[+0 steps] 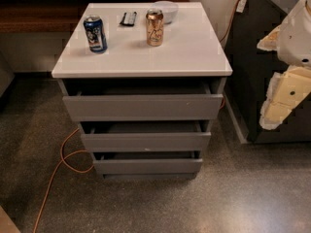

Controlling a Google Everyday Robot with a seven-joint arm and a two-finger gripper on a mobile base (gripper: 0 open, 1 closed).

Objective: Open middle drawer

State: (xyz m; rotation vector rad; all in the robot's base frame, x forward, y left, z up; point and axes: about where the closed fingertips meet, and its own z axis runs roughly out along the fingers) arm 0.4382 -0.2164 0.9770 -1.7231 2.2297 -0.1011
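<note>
A grey cabinet with a white counter is seen from above and in front. The middle drawer is found as the second of three grey fronts, below the top drawer and above the bottom drawer. A dark gap is seen above each front panel.

The gripper is seen at the right edge of the view, in front of a dark unit, well apart from the middle drawer and touching nothing on the cabinet. It is released, not clenched.

On the counter, a blue can and a gold can are stood upright, with a white bowl and a small dark object behind them. An orange cable is laid across the speckled floor to the cabinet's left.
</note>
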